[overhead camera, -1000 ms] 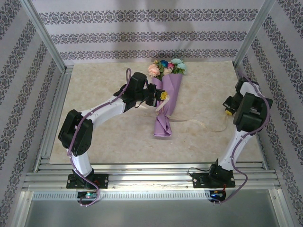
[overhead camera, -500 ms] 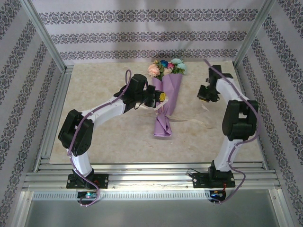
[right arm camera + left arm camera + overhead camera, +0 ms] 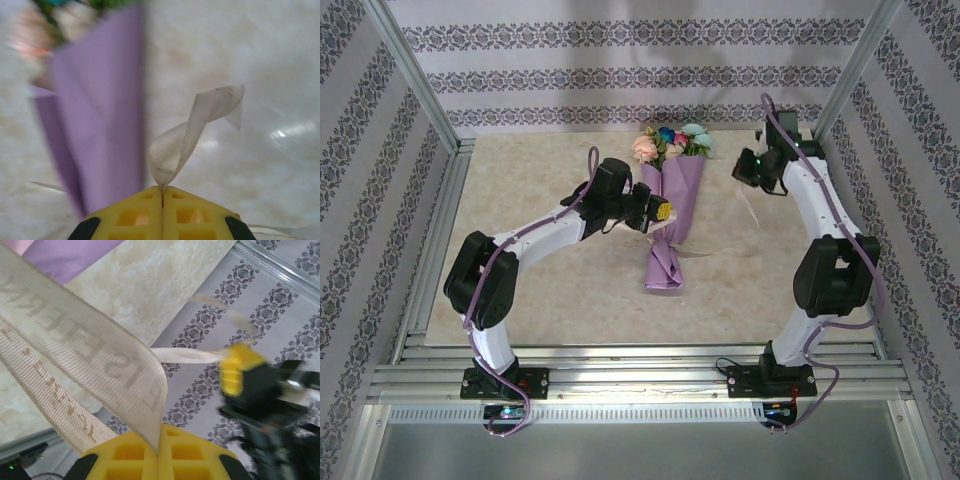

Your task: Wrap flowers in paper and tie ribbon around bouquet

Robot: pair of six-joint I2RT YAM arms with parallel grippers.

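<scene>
The bouquet (image 3: 670, 218) lies in the middle of the table, its lilac paper (image 3: 677, 190) cone pointing toward me and the flowers (image 3: 672, 142) sticking out at the far end. My left gripper (image 3: 665, 208) hangs raised above the cone, shut on the cream ribbon (image 3: 90, 355), which enters the closed jaws (image 3: 159, 434). My right gripper (image 3: 742, 172) hangs raised at the far right, shut (image 3: 162, 192) on a twisted end of the ribbon (image 3: 192, 130). The paper (image 3: 100, 110) and blurred flowers (image 3: 50, 20) lie below it. The right gripper's yellow fingers (image 3: 240, 372) appear in the left wrist view.
Patterned walls and aluminium posts (image 3: 850, 70) enclose the marble-look table (image 3: 550, 290). A metal rail (image 3: 620, 375) runs along the near edge by the arm bases. The right arm's elbow (image 3: 835, 280) stands high over the right side.
The right arm has swung from the right edge up and back toward the far right, carrying its ribbon end. The left arm and bouquet have stayed put.
</scene>
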